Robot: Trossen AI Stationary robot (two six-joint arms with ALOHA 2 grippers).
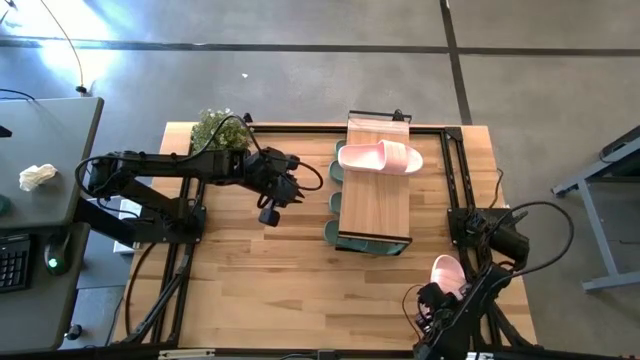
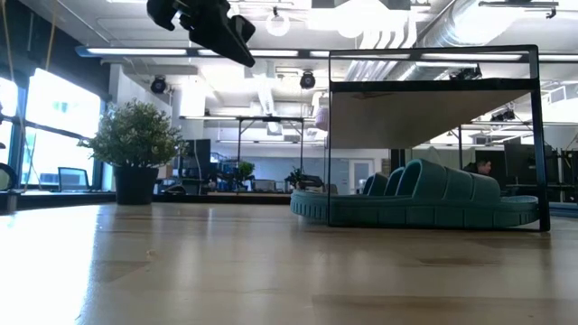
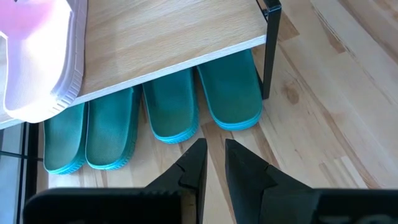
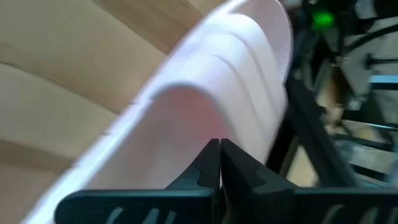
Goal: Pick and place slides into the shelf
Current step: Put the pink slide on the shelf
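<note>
At the table's near-right corner, right claw [image 4: 219,163] pressed together over pink slide [image 4: 205,93].

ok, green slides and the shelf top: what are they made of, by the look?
Green slides: likely moulded rubber or foam, matte, with ridged sole edges and soft rounded toes. Shelf top: light wood-grain board, laminate or veneer by its thin pale edge, on a dark, probably metal, frame.

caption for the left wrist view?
Left gripper hovers before four green slides under the shelf; pink slide on top.

Green slides [image 3: 168,109] matt rubbery; shelf [image 1: 375,205] pale grained wood, dark frame; table [image 1: 260,290] satin planks.
</note>
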